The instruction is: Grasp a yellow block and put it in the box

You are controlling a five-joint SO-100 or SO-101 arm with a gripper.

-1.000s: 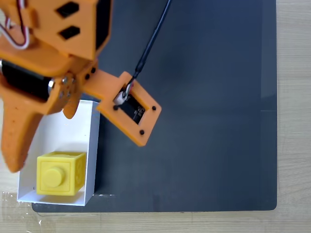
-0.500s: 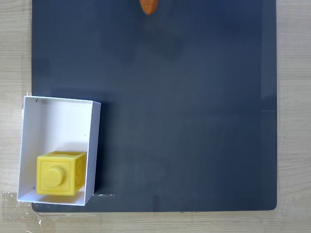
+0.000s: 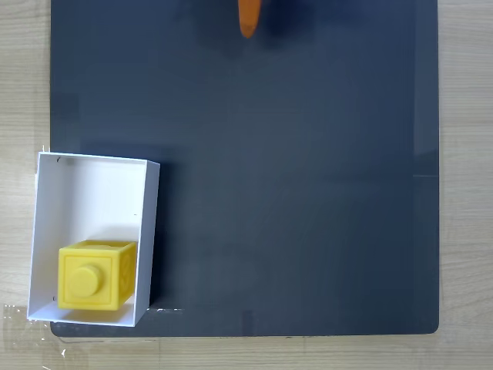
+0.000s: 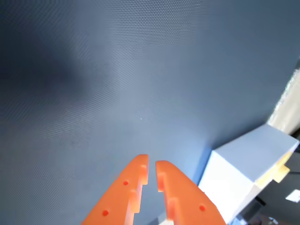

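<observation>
The yellow block (image 3: 95,274) sits inside the white box (image 3: 48,202), at its near end, stud face up. The box stands at the lower left of the dark mat in the fixed view. My orange gripper (image 3: 248,20) shows as a fingertip at the top edge of that view, far from the box. In the wrist view the gripper (image 4: 152,165) hangs above bare mat. Its two orange fingers (image 4: 126,187) are almost touching and hold nothing. The box (image 4: 234,180) stands to their right there.
A dark grey mat (image 3: 308,169) covers most of the light wooden table (image 3: 466,185). Clear tape (image 3: 19,317) lies at the box's lower left corner. A pale table strip (image 4: 288,105) shows at the right edge of the wrist view.
One second ago the arm hung over the box with the block lying inside. It has since pulled away toward the top of the fixed view; the fingertip now reaches slightly further in.
</observation>
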